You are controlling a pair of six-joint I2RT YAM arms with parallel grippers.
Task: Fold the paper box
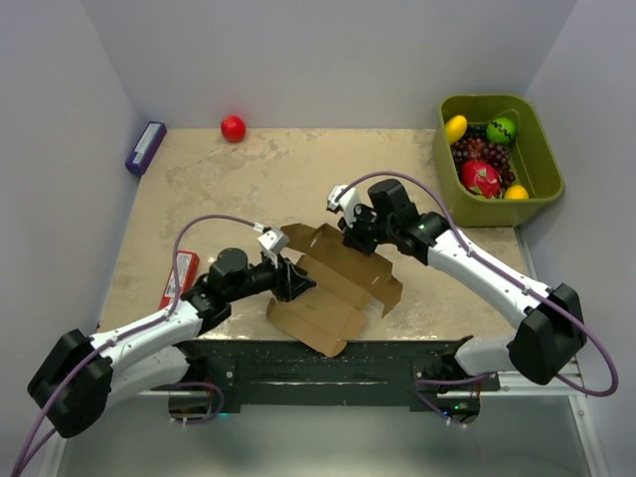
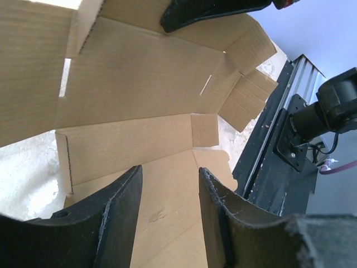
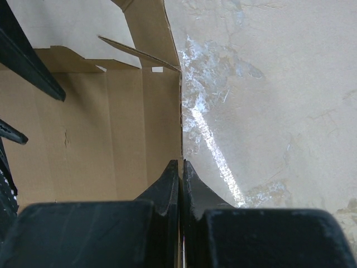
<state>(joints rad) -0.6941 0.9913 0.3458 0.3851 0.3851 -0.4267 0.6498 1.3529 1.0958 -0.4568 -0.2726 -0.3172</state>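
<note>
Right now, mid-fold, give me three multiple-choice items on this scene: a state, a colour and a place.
1. The right jaws at the cardboard are:
A. wide open
B. shut on its edge
C. out of sight

2. The fruit bin is:
A. blue
B. white
C. green

3. The red ball lies:
A. at the table's far edge
B. in the bin
C. on the cardboard

Answers:
1. B, the right wrist view shows the tips pressed together on the upright edge.
2. C, its walls are olive green in the top view.
3. A, it sits at the far edge, away from both the bin and the cardboard.
</note>
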